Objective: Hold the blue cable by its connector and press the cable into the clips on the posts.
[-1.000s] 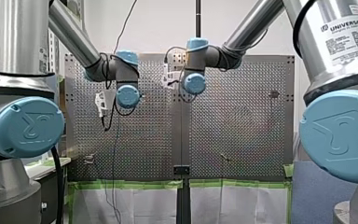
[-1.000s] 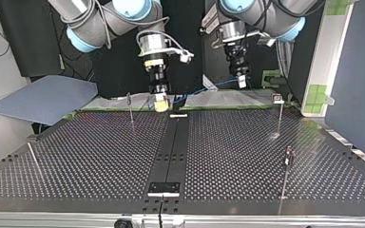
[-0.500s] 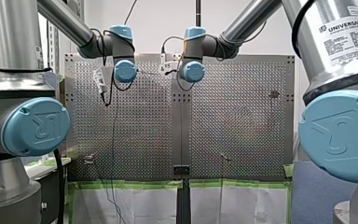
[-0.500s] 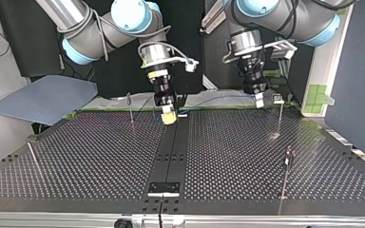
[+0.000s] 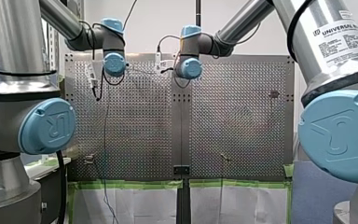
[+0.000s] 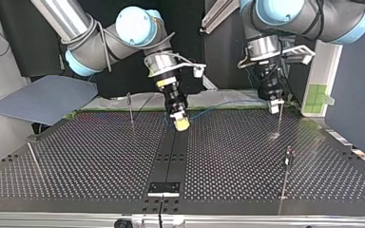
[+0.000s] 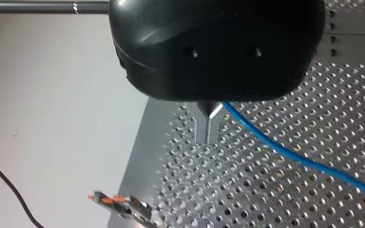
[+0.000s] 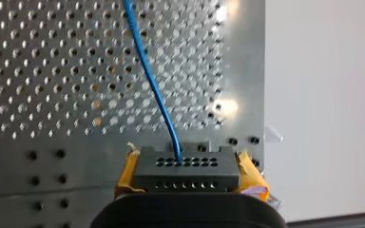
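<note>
**Right arm.** Your right arm (image 6: 123, 38) reaches in from the top view's left. Its wrist is tipped so that the right fingers (image 6: 181, 123) slant down over the far edge of the bench (image 6: 100, 156), beside the dark centre strip (image 6: 171, 152). Their yellow pads clamp the connector (image 8: 187, 168), a dark block with rows of holes, square between them. The cable (image 8: 153, 85) leaves the connector's upper face and runs straight ahead of those fingers over the perforated plate.

**Left arm.** Your left arm (image 6: 304, 14) enters from the same view's right and hangs nearly plumb. The left fingers (image 6: 274, 105) point down at the head of a post (image 6: 279, 121) on the far edge. Seen from that wrist, the two metal fingers are closed narrow on the cable, with a hair's gap at their tips. The cable emerges at their root and slants away beside them across the bench. A clip (image 7: 119, 204) with an orange part lies ahead of them, on the side away from the cable and well apart from it.

**Between the arms.** Between the two sets of fingers the cable hangs in a shallow blue line along the far edge. Another post (image 6: 130, 108) stands beside the right fingers, on the side away from the cable. In the front view both wrists ride high over the bench's far end.
</note>
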